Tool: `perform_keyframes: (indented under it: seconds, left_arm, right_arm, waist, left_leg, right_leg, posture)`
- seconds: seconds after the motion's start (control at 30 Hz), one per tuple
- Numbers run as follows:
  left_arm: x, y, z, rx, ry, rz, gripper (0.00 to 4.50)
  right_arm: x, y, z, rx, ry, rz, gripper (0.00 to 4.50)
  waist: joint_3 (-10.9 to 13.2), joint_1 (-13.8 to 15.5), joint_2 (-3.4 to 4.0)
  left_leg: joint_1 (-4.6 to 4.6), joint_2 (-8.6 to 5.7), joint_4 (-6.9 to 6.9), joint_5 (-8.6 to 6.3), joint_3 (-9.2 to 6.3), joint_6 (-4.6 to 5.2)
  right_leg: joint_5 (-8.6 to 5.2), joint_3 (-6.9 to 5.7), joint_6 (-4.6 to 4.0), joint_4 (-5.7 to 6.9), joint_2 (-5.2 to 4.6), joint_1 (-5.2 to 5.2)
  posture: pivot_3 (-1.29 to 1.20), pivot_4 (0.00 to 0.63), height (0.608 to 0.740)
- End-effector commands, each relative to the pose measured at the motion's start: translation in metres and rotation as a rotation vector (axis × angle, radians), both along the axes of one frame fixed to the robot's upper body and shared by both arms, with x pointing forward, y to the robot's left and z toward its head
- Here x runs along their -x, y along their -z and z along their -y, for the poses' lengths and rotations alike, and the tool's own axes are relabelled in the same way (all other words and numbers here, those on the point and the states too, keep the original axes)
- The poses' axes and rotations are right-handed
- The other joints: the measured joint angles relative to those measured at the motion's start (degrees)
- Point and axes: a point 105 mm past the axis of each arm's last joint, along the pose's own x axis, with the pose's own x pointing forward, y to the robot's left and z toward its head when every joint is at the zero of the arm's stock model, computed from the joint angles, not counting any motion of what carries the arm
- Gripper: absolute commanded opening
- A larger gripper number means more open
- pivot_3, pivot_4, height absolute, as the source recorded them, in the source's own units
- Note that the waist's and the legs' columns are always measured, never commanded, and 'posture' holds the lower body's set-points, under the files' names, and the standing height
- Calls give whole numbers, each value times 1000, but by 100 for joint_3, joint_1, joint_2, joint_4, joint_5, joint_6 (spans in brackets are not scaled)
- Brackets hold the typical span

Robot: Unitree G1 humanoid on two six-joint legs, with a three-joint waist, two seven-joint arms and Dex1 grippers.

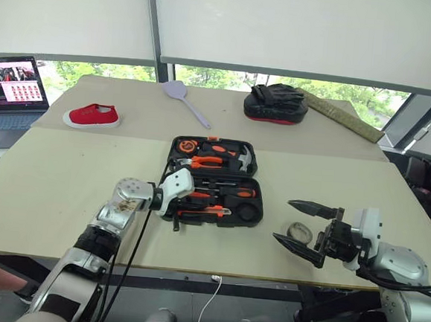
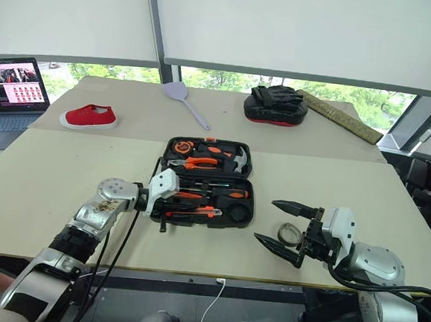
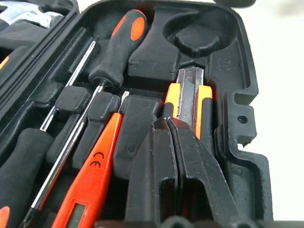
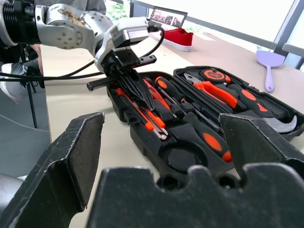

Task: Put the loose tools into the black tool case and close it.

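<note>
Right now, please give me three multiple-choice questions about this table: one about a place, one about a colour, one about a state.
1. Where does the tape roll lie?
A. in the tool case
B. on the table, by the right fingers
C. beside the laptop

2. What colour is the shoe?
A. red
B. blue
C. green

3. How is the tool case?
A. closed
B. open
C. upside down

Answers:
1. B, it lies outside the case near the right fingers.
2. A, its upper is red.
3. B, its tools show.
</note>
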Motion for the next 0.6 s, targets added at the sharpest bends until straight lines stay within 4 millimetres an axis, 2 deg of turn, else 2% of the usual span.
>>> perform_keyframes:
  seconds: [0.03,0.1,0.17,0.23,0.27,0.3,0.37,0.43,0.47,0.5,0.6]
  left_arm:
    - [4,0,1,180,-24,-20,290]
    - [12,-23,-2,289,59,63,745]
    - [16,-50,-14,413,73,138,1447]
    - [23,-68,-29,468,92,205,2217]
    - [26,-72,-39,465,92,221,2493]
    - [30,-73,-47,456,92,227,2957]
    - [34,-73,-54,446,92,226,3621]
    - [51,-73,-75,408,107,266,4288]
    - [61,-75,-83,406,120,260,4470]
    - [70,-76,-87,414,129,228,4470]
    - [88,-79,-92,460,154,139,4470]
  right_arm:
    - [4,-13,11,8,46,54,4500]
    - [8,-11,22,28,93,53,4500]
    - [13,-7,38,47,162,45,4500]
    - [19,-1,59,73,247,32,4500]
    - [23,5,71,99,291,20,4500]
    - [28,10,81,121,330,6,4500]
    - [33,15,91,142,364,-7,4500]
    - [45,30,118,153,488,-93,4500]
    - [50,37,131,154,568,-140,4500]
    - [54,39,137,146,600,-167,4500]
    - [57,41,132,185,561,-205,4500]
  waist:
    - [1,6,0]
    - [2,14,-2]
    - [4,13,-5]
    - [12,14,-15]
    - [14,14,-18]
    - [14,14,-18]
    - [14,9,-17]
    - [14,0,-15]
    - [14,-11,-15]
    - [14,-15,-15]
    - [17,-18,-16]
  left_leg:
    - [0,-1,-1,-1,1,0]
    - [-9,-2,-1,-1,-1,1]
    - [-21,-2,-1,-2,1,2]
    - [-29,-2,-1,-7,1,3]
    - [-32,-1,-1,-7,-2,3]
    - [-33,-1,-1,-8,-3,3]
    - [-32,-1,-1,-9,-3,3]
    - [-29,-1,-2,-10,-2,2]
    - [-26,-1,-2,-10,-1,1]
    - [-25,0,-2,-11,1,0]
    - [-24,5,-5,-34,-2,-38]
  right_leg:
    - [-2,1,-2,-1,-2,0]
    - [-3,-2,-1,0,-4,-6]
    - [-1,-2,-3,-4,-5,-14]
    - [19,-5,-19,-5,-5,-20]
    - [26,-7,-9,-4,-4,-22]
    - [31,-9,1,-5,-3,-22]
    - [29,-10,4,-7,-4,-20]
    - [-7,-9,7,-10,-5,-19]
    - [-11,-7,1,-11,-7,-18]
    - [-12,-5,0,-11,-9,-18]
    - [-17,-7,-8,-10,-10,-21]
  posture:
    - [0,150,740]
    - [0,150,740]
    - [0,150,740]
    - [0,150,740]
    - [0,150,740]
    - [0,150,740]
    - [0,150,740]
    - [0,150,740]
    - [0,150,740]
    - [0,150,740]
    - [0,150,740]
